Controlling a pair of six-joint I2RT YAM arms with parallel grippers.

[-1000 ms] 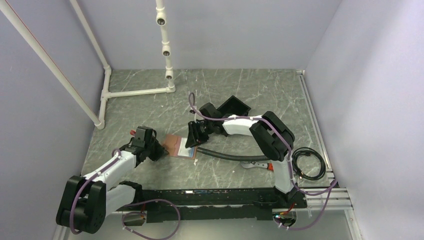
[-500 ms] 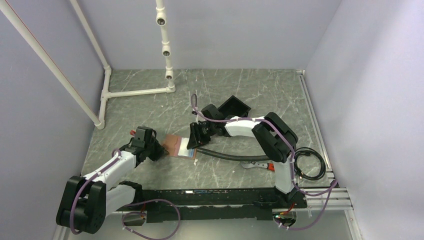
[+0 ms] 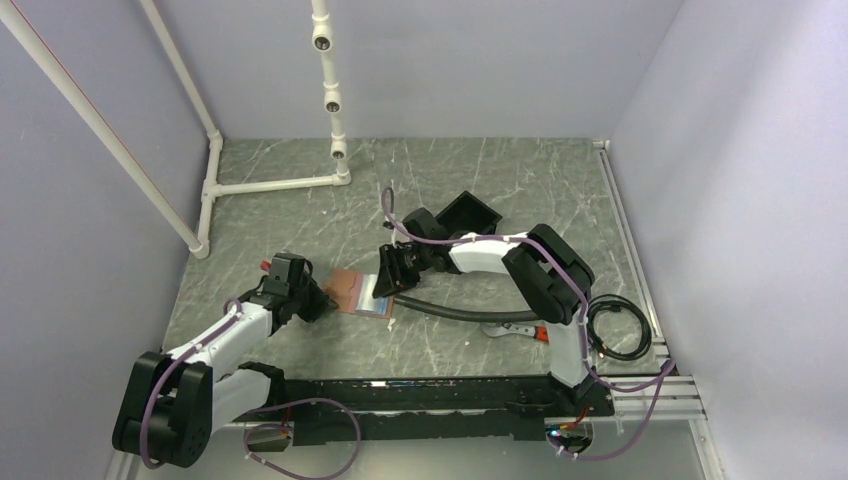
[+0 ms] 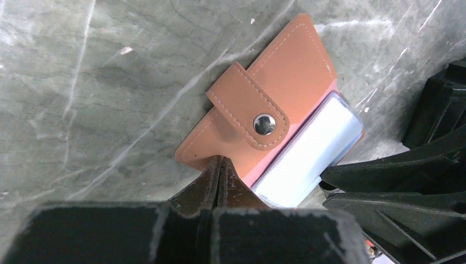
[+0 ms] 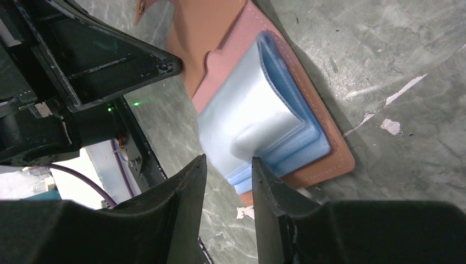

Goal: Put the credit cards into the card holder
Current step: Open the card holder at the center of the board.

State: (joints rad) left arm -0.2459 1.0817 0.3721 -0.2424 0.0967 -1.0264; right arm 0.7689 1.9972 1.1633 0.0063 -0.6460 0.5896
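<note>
Several pale-blue plastic sleeves (image 5: 258,121) lie stacked on the open card holder (image 4: 286,82); their number is unclear, and the stack's near edge is hidden behind the right gripper (image 5: 228,187). Its fingers stand narrowly apart at that edge, and contact cannot be made out. The left gripper (image 4: 220,163) is pinched closed on the card holder's tan leather rim. The card holder lies flat on the table (image 3: 480,170) between both arms, with its snap strap (image 4: 247,113) facing up.
</note>
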